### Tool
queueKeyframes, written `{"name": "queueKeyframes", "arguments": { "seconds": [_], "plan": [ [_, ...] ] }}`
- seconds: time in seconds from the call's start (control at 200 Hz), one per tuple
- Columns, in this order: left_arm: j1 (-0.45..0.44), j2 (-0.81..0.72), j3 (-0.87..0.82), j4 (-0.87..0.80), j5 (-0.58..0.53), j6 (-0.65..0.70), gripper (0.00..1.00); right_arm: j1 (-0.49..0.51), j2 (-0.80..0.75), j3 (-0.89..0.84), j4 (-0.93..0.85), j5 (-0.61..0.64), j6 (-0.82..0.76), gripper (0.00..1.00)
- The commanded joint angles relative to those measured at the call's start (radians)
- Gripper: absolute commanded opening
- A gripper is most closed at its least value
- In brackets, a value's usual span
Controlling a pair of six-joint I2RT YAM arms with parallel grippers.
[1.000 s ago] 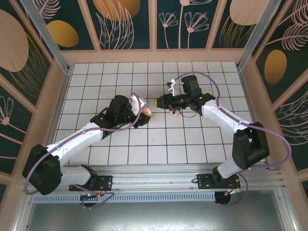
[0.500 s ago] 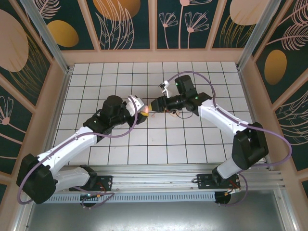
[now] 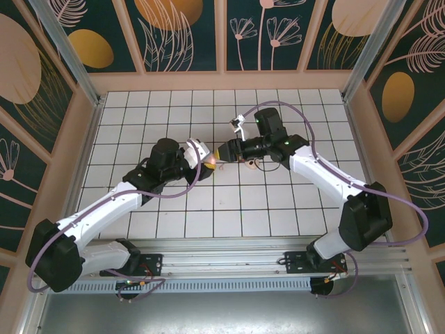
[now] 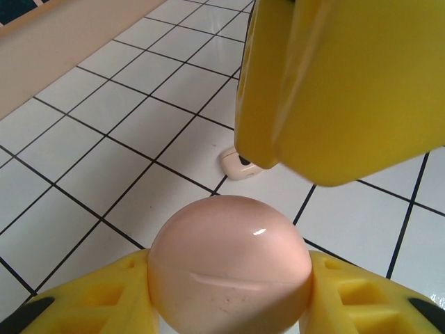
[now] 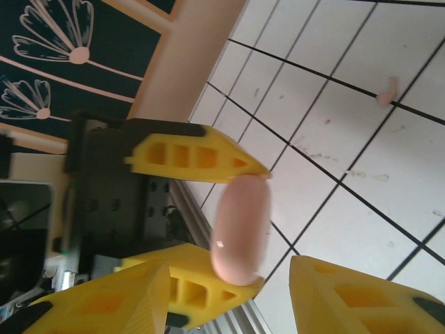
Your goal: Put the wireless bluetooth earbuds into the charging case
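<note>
The charging case [image 4: 229, 261], a smooth round pink puck, is clamped edge-on between the yellow fingers of my left gripper [image 4: 228, 296], above the white tiled floor. From above, the case [image 3: 210, 161] sits at the tip of the left gripper [image 3: 204, 161], nose to nose with my right gripper [image 3: 224, 151]. In the right wrist view the case [image 5: 241, 229] is held by the left fingers [image 5: 198, 154]. My right gripper [image 5: 233, 306] stands open, one fingertip on each side of the case's near edge, with gaps. One tiny pink earbud [image 5: 386, 91] lies on a tile beyond.
A small beige piece with a dark hole [image 4: 240, 163] lies on the floor just behind the case. One right finger [image 4: 334, 90] hangs over it. The wooden wall [image 4: 62, 42] runs along the far left. The floor [image 3: 139, 125] is otherwise open tiles.
The left arm brought the case up. The right gripper shifted left to meet it and opened slightly. Little has moved in the last half second.
</note>
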Motion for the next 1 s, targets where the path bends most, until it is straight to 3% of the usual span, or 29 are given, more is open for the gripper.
{"name": "queueKeyframes", "arguments": {
  "seconds": [0.0,0.591,0.991],
  "plan": [
    [-0.003,0.010,0.011,0.029,0.025,0.007,0.39,0.014,-0.018,0.002,0.032,-0.029,0.000,0.49],
    [-0.006,0.001,0.016,0.045,0.039,-0.009,0.40,0.037,0.059,0.023,0.022,-0.015,0.001,0.48],
    [-0.007,-0.012,0.017,0.054,0.045,-0.017,0.41,0.046,0.084,0.023,0.027,-0.027,-0.002,0.42]
  ]
}}
